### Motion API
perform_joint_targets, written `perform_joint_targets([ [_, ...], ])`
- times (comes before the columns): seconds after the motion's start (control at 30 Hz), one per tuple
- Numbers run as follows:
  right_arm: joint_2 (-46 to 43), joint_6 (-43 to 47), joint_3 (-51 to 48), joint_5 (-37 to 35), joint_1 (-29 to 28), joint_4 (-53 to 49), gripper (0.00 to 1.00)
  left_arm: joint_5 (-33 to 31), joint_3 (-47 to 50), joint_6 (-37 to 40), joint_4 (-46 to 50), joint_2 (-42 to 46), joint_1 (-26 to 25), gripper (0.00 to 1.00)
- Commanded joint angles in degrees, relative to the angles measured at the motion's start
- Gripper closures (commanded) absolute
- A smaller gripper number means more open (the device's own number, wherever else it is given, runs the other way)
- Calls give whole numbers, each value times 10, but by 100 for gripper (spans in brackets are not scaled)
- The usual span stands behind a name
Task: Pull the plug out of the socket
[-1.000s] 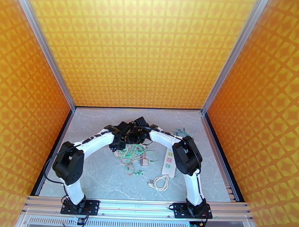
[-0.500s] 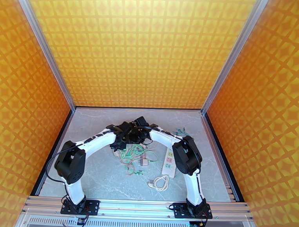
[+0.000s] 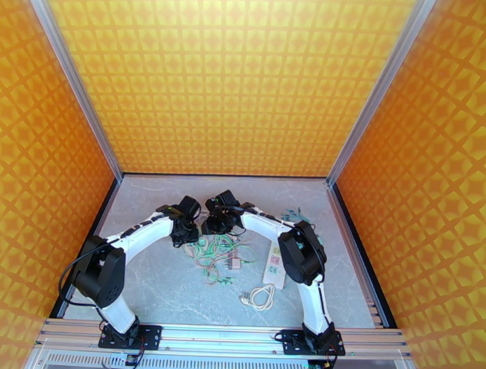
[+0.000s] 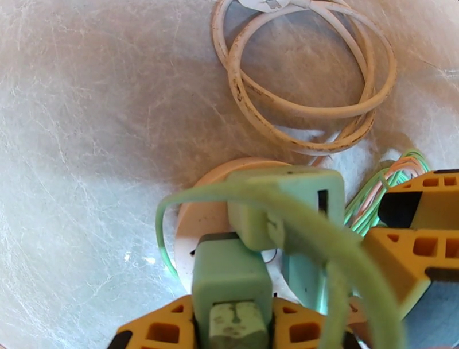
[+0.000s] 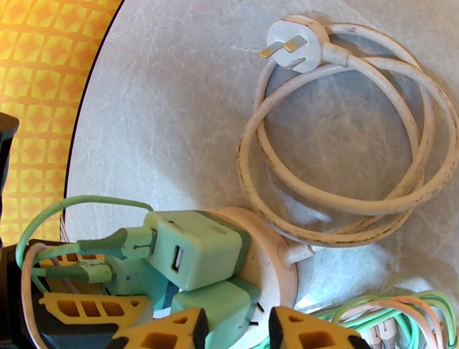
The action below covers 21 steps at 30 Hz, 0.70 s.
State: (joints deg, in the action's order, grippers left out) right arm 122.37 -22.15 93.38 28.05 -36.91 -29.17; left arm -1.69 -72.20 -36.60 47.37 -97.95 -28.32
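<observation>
Left wrist view puts the left gripper [image 4: 232,313] at the bottom edge. Its two orange fingers [image 4: 155,330] are clamped on either side of one mint-green plug, the held plug [image 4: 229,275]. That plug is out of the round white socket [image 4: 198,215] directly ahead of the fingertips.

Two green plugs stand in that one socket: a slotted plug [image 4: 284,198] just beyond the held plug, and a third plug [image 4: 304,275] to the gripper's right. Farther ahead lies one white cord [image 4: 234,86], coiled in loops on the marbled table [image 4: 86,143].

Right wrist view shows the right gripper [image 5: 238,321] with its jaws a little apart, astride the near end of the third plug. Whether the pads press it I cannot tell. To its left, two green cable ends [image 5: 123,244] run into the plugs. Ahead and to the right, the cord ends in one white wall plug [image 5: 295,37] with two flat pins showing.

Top external view has one long white power strip [image 3: 275,263] beside the right arm's elbow, apart from both grippers. One tangle of thin green wires [image 3: 218,251] lies just on the near side of the grippers.
</observation>
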Motion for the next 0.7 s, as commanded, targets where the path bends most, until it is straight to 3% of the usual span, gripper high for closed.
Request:
perform_joint_targets([
  [0.0, 71, 16, -41, -69, -19, -90, 65, 32, -28, 7, -60, -9, -21, 100],
  [0.3, 72, 17, -30, -93, -20, -100, 65, -14, -51, 9, 4, 36, -16, 100],
  [0.67, 62, 12, -31, -102, -13, -99, 66, -31, 44, -37, 20, 124, 21, 100],
])
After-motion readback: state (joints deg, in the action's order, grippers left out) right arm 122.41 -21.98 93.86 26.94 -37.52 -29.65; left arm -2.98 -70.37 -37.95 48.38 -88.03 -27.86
